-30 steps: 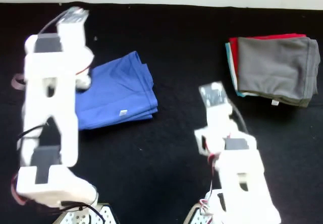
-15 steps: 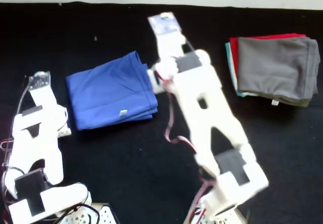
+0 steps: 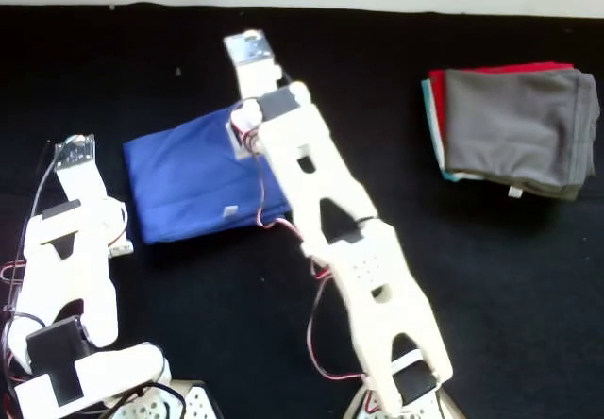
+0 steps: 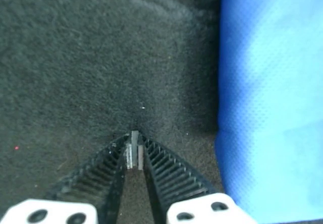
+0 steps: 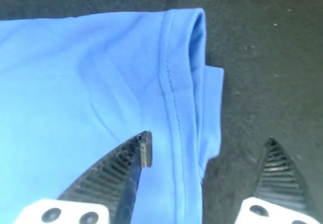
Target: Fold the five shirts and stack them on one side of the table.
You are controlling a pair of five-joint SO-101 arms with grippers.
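Stack of folded shirts (grey on top, red and teal edges beneath): far right of black worktop. Blue shirt: folded, flat, left of centre, well apart from stack. Right end effector: wide open, empty, straddling blue shirt's hemmed edge, one finger over cloth, other over worktop. Left end effector: tips closed together, empty, over bare worktop just beside blue shirt.

Black table — blue shirt, folded stack
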